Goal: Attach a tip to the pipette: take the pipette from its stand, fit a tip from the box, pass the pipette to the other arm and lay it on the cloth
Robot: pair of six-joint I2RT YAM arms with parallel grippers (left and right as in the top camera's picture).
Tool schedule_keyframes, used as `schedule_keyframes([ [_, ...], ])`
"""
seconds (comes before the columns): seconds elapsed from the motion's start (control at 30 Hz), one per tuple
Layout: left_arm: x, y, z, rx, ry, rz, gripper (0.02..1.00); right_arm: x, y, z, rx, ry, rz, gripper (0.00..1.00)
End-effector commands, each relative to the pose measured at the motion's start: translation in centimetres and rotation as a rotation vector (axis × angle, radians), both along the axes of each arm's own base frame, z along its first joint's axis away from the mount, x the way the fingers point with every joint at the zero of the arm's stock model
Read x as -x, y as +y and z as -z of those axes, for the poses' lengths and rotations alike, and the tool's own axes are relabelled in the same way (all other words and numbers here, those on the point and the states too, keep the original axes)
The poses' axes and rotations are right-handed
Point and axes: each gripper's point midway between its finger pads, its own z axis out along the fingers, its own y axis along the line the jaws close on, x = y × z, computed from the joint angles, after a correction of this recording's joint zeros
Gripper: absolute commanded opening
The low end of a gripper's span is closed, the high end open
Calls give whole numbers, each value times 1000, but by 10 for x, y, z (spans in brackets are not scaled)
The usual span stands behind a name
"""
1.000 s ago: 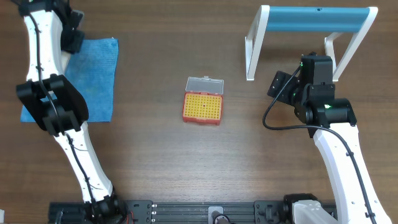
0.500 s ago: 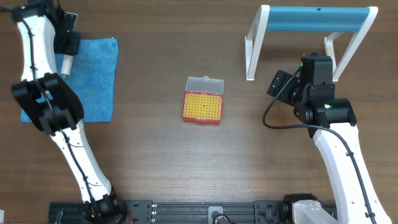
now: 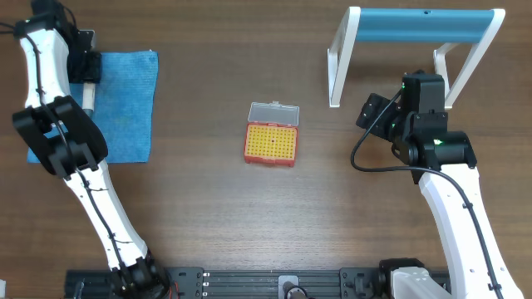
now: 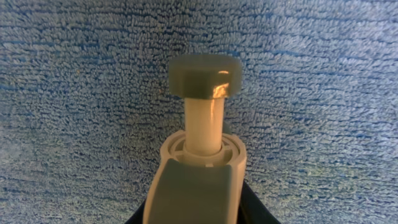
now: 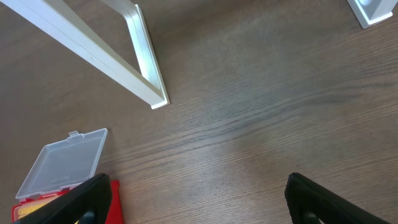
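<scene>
Pipette (image 4: 202,158) in left pincer (image 3: 86,68), over cloth (image 3: 129,100)

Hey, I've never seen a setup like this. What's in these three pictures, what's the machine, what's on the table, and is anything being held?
These are two robot arms, left and right, at a wooden table. One picture looks down from above; the other two come from cameras on the arms' wrists. On the table lie a blue cloth, an open tip box and a white and blue stand. The left gripper holds a pipette over the cloth. The right gripper is open and empty.
</scene>
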Motion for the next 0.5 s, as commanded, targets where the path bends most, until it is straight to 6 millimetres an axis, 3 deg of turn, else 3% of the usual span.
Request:
schedule_keyframes([
  [0.03, -3, -6, 1, 26, -4, -11, 728, -2, 4, -7, -21, -18, 6, 906],
  [0.07, 0, -8, 2, 30, 10, -9, 871, -1, 4, -7, -21, -18, 6, 906],
  [0.13, 6, -9, -5, 14, 39, -7, 875, -2, 4, -7, -21, -18, 6, 904],
  [0.23, 15, 2, -37, -93, 73, -14, 875, -2, 4, -8, -22, -23, 6, 904],
  [0.27, 14, 0, -62, -104, 45, -12, 873, -6, 4, -11, -23, -45, 6, 904],
  [0.3, 7, -9, -112, -82, -67, -50, 873, -14, 4, -19, -25, -92, 5, 904],
  [0.37, 13, -30, -188, -59, -209, -26, 875, -29, 5, -38, -29, -190, 4, 906],
  [0.43, 32, -44, -235, -57, -272, -15, 875, -28, 5, -38, 22, -191, -53, 906],
  [0.5, 49, -72, -290, 17, -404, 2, 875, -26, 5, -37, 126, -192, -170, 906],
])
